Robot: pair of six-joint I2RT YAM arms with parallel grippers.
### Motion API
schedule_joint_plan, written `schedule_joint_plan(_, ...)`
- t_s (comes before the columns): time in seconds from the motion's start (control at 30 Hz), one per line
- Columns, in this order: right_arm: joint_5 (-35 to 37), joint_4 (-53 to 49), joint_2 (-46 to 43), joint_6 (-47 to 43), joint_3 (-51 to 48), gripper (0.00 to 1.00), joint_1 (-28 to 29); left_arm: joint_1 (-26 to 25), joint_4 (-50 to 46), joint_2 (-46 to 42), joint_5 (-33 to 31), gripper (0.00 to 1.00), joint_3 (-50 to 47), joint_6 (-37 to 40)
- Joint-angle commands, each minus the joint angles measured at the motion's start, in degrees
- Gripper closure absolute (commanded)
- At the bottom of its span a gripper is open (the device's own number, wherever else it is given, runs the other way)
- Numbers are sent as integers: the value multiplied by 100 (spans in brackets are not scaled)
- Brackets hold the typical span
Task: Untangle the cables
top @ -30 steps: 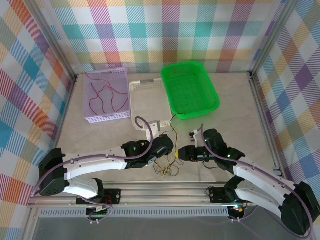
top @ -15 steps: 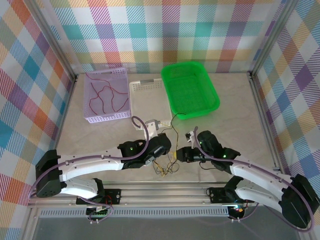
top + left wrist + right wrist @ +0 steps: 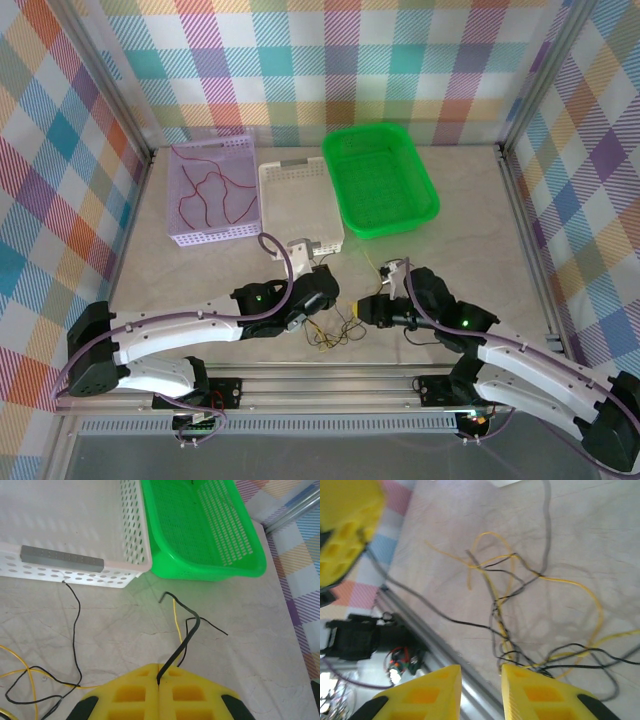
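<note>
The cables, seemingly light and limp, lie tangled on the counter near the white basket, the left end effector clenched on a black strand, the right end effector parted over the knot, likely best gripped near a free end.

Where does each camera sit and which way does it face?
Top external: above, behind the bases, looking down at the table; left arm and right arm show.
Left wrist: on that arm, faces the white basket and green basket; left tool shut on a black cable.
Right wrist: on that arm, faces the tangled cables; right tool open.
Shared: green basket, in top and left wrist.
</note>
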Motion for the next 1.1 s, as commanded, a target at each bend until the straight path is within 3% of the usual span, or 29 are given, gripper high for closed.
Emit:
schedule_joint_plan(0.0,613,-646,22,205,88,71,11,27,-304,-268,-276,100,204,116)
schedule_joint_plan(0.37,-118,1188,398,778,-787,54,11,26,-414,-743,-251,100,299,186)
schedule_joint_plan(0.53,1212,156,37,931,-669,44,-27,29,-550,-1046,-265,100,401,292)
schedule_joint_plan(0.6,1422,-86,77,984,-581,42,-147,17,-638,-1124,-263,100,454,338)
schedule_joint_plan(0.9,1776,-279,1286,459,365,45,-586,16,-747,-1185,-219,100,481,378)
schedule_joint_plan(1.07,1050,-112,2072,716,574,54,-603,15,-820,-1320,-305,100,531,377)
